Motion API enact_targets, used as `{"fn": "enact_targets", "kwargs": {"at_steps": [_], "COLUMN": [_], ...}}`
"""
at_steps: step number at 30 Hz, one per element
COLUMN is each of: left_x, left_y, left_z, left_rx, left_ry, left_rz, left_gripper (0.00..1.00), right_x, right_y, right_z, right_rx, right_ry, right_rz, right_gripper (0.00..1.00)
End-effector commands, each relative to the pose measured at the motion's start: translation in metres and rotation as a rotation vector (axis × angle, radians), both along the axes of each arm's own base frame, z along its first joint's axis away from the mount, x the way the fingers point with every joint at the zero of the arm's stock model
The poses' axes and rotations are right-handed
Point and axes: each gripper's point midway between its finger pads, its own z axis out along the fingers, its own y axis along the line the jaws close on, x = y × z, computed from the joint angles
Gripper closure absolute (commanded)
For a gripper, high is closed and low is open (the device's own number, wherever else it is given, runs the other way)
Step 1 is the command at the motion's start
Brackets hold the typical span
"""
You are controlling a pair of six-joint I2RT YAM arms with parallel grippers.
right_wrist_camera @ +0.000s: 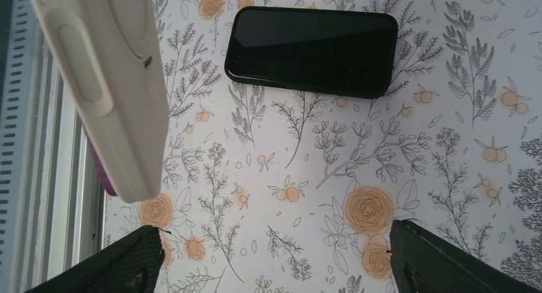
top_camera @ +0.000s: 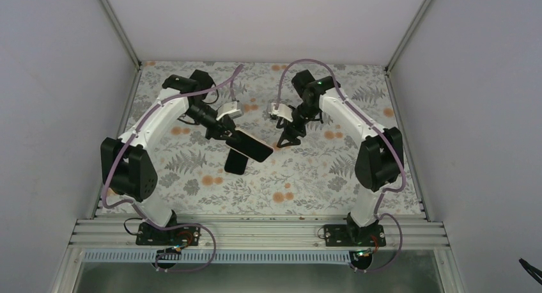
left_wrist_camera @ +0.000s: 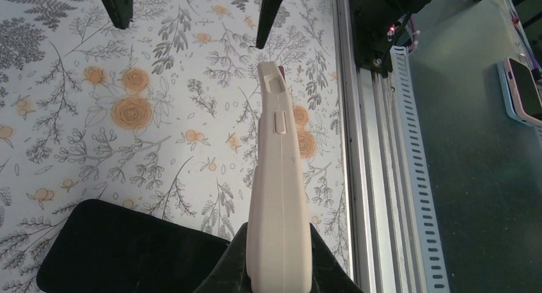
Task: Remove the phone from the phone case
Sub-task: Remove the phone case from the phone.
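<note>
Left gripper (left_wrist_camera: 278, 274) clamps the cream case (left_wrist_camera: 278, 178) on edge, midway between the table's side edges, clear of the black phone (right_wrist_camera: 311, 50) lying flat, I'd judge; right gripper (right_wrist_camera: 275, 254) hangs spread, empty

A black phone (right_wrist_camera: 311, 50) lies flat on the flowery table (right_wrist_camera: 447, 146) near the top. A cream phone case (right_wrist_camera: 102, 82) is up in the air at the top left, apart from it. The right gripper (right_wrist_camera: 275, 254) has its two dark fingers (right_wrist_camera: 447, 267) spread wide, touching nothing
</note>
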Motion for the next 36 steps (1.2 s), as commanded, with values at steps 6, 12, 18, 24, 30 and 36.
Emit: {"fn": "enact_targets", "kwargs": {"at_steps": [6,12,18,24,30,36], "left_x": [0.007,0.009,0.009,0.006,0.003,-0.002], "left_y": [-0.008,-0.008,-0.01,-0.009,-0.011,-0.018], "left_z": [0.024,0.023,0.023,0.024,0.026,0.029], "left_rx": [-0.079,-0.075,-0.082,-0.087,-0.103,-0.135], "left_ry": [-0.032,-0.032,-0.024,-0.025,-0.018,-0.003], "left_rz": [-0.003,-0.001,-0.001,-0.004,-0.009,-0.029], "left_gripper": [0.98,0.98,0.98,0.98,0.98,0.98], "right_x": [-0.021,-0.027,-0.024,-0.012,0.006,0.036], "right_y": [0.012,0.015,0.016,0.016,0.024,0.037], "right_z": [0.003,0.004,0.004,-0.001,-0.002,0.009], "right_rx": [0.044,0.053,0.054,0.036,0.031,0.061], "right_ry": [0.058,0.077,0.056,0.019,0.002,-0.081], "right_rz": [0.061,0.074,0.063,0.042,0.025,-0.038], "right_gripper": [0.15,0.16,0.17,0.19,0.21,0.2]}}
